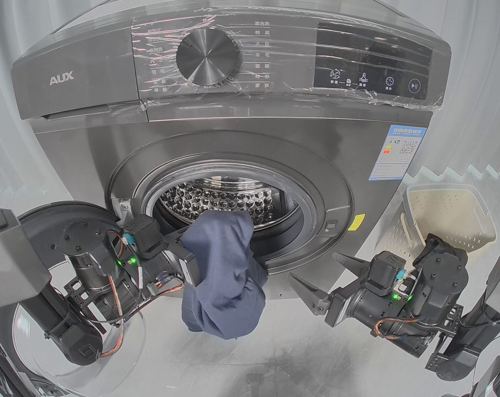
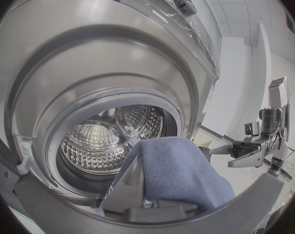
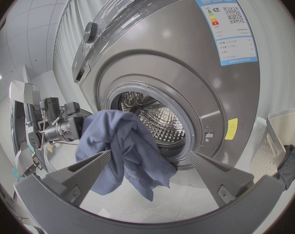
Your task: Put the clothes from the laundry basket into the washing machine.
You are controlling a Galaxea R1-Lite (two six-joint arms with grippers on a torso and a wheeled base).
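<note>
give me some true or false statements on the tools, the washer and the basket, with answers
1. The left tool holds a blue garment at the mouth of the drum. True.
2. The right tool grips a dark garment. False: it is open and empty.
3. The door of the washing machine is closed. False: it is swung open to the robot's left.
4. The laundry basket stands on the machine's right side. True.

Head view: high up, looking forward and down on the washing machine [image 1: 228, 139]. Left wrist view: low and close, facing the drum opening [image 2: 111, 140] from the left. Right wrist view: farther back, from the right. Shared by all three: drum opening and blue garment [image 1: 228, 271].
</note>
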